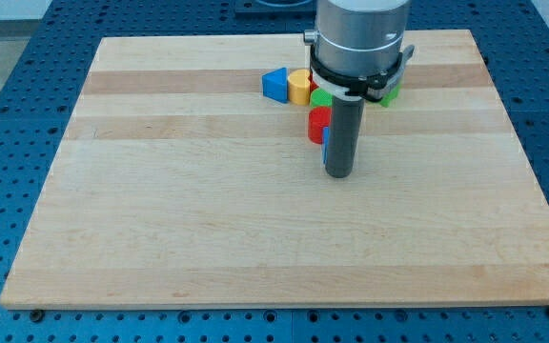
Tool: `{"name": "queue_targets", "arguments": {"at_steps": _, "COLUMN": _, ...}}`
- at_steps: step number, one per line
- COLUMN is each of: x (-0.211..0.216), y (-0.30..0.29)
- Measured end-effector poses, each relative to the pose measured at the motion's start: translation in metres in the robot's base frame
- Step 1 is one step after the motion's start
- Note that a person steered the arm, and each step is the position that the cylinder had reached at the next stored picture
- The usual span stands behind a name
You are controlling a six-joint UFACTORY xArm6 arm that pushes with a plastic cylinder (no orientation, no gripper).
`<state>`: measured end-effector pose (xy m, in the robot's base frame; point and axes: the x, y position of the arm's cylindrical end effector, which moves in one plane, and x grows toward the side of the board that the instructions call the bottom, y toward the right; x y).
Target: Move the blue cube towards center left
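My tip (338,174) rests on the board just below the block cluster near the view's top centre. A sliver of the blue cube (324,143) shows at the rod's left edge; the rod hides most of it. A red block (318,124) sits right above that sliver, touching the rod's left side. A blue triangular block (274,84) and a yellow block (299,86) lie farther up and left. A green block (321,96) peeks out beside the yellow one.
Another green block (389,93) shows at the right under the arm's grey body (360,43), which hides part of the cluster. The wooden board (208,210) lies on a blue perforated table (17,114).
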<state>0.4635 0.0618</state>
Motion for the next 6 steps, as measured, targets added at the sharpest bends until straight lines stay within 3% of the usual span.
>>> {"name": "queue_targets", "arguments": {"at_steps": 1, "x": 0.0, "y": 0.0}}
{"name": "queue_targets", "arguments": {"at_steps": 3, "x": -0.002, "y": 0.062}}
{"name": "queue_targets", "arguments": {"at_steps": 4, "x": -0.026, "y": 0.07}}
{"name": "queue_targets", "arguments": {"at_steps": 6, "x": -0.031, "y": 0.001}}
